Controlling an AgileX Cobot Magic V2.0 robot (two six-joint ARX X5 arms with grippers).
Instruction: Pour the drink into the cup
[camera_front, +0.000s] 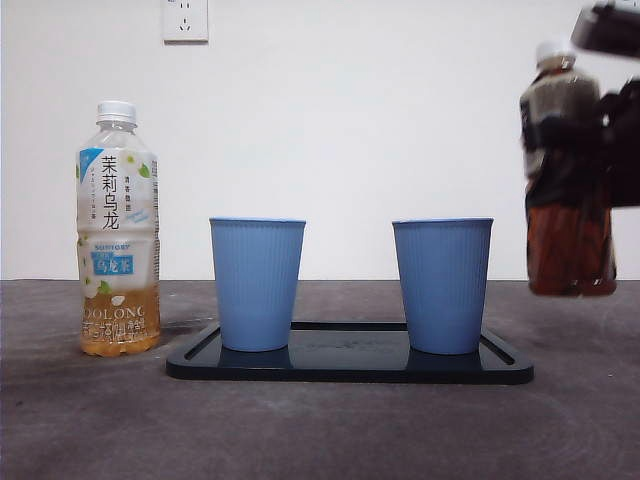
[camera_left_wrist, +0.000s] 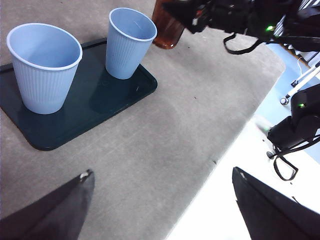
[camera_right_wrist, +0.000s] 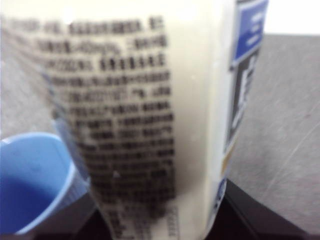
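A brown drink bottle (camera_front: 568, 200) with a white cap is held upright in the air at the far right, blurred, and my right gripper (camera_front: 604, 140) is shut on it. Its base is clear of the table. In the right wrist view the bottle's label (camera_right_wrist: 150, 125) fills the frame between my jaws, with a blue cup's rim (camera_right_wrist: 30, 180) beside it. Two blue ribbed cups (camera_front: 257, 283) (camera_front: 441, 285) stand empty on a black tray (camera_front: 350, 368). My left gripper (camera_left_wrist: 162, 200) hangs open over bare table near the front edge, away from the tray (camera_left_wrist: 100, 110).
A pale oolong tea bottle (camera_front: 118, 230) stands upright on the table left of the tray. The grey table's front edge (camera_left_wrist: 220, 160) runs close to my left gripper. A wall socket (camera_front: 185, 20) is on the white wall behind.
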